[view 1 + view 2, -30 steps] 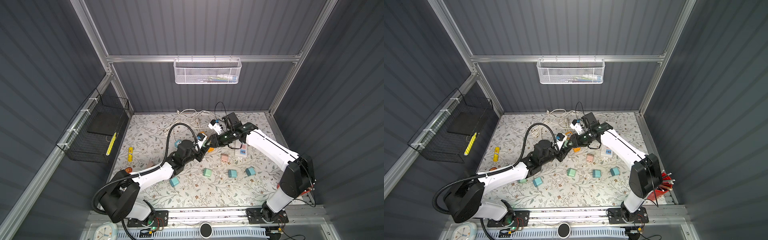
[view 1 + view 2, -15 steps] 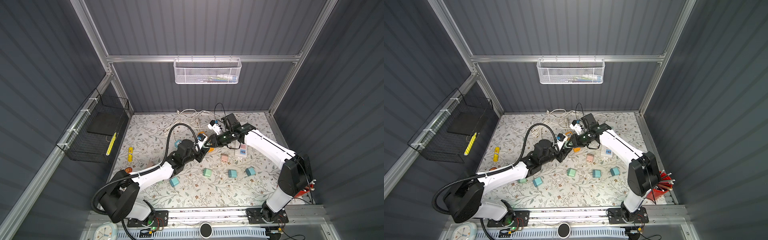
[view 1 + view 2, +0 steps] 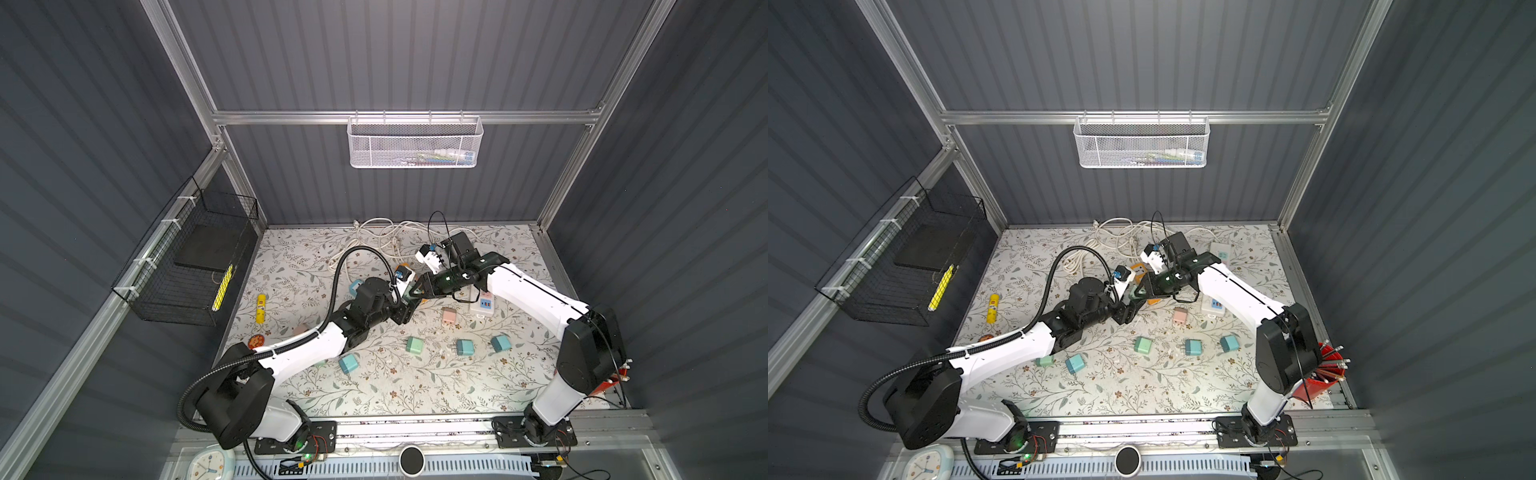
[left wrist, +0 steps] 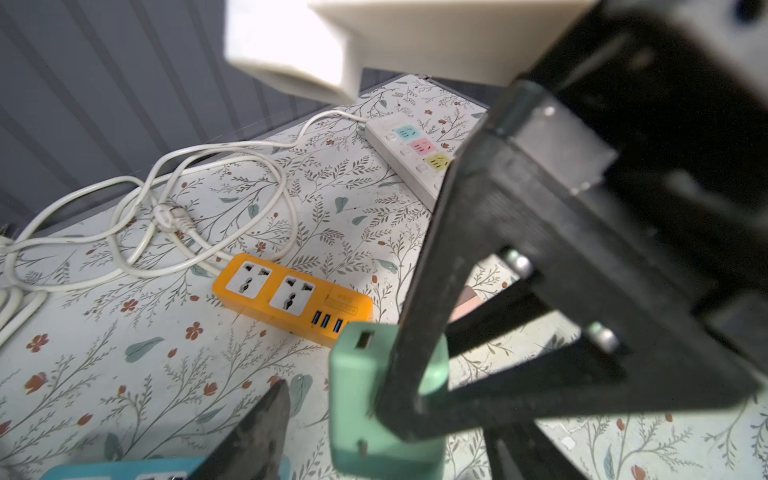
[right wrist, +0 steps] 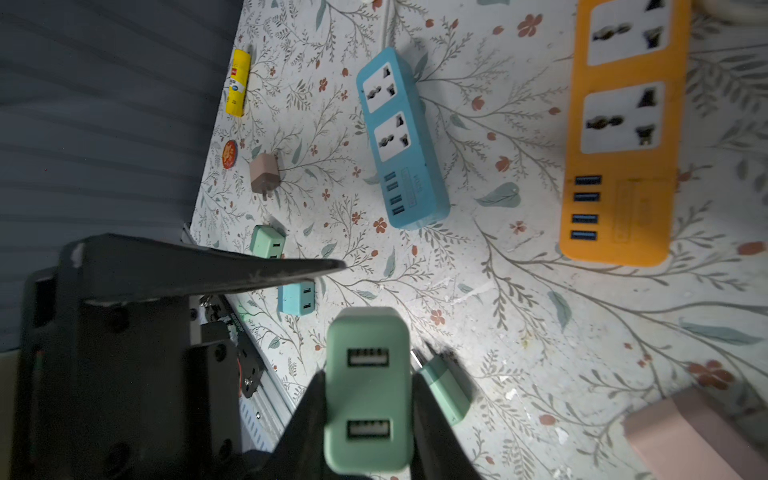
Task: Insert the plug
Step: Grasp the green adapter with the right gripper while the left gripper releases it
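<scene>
Plug [image 5: 368, 395], green, is clamped in the right hand [image 5: 368, 384]; left hand [image 3: 408, 308] is open at seven o'clock from it.

a mint-green plug [image 5: 368, 390] shows against a white mat [image 5: 519, 299] printed with grey-green leaves and small red flowers, on which lie an orange power strip [image 5: 623, 137] with white socket faces, a blue power strip [image 5: 401, 141], a dusty pink charger [image 5: 264, 172] and a yellow tube [image 5: 239, 83]
</scene>
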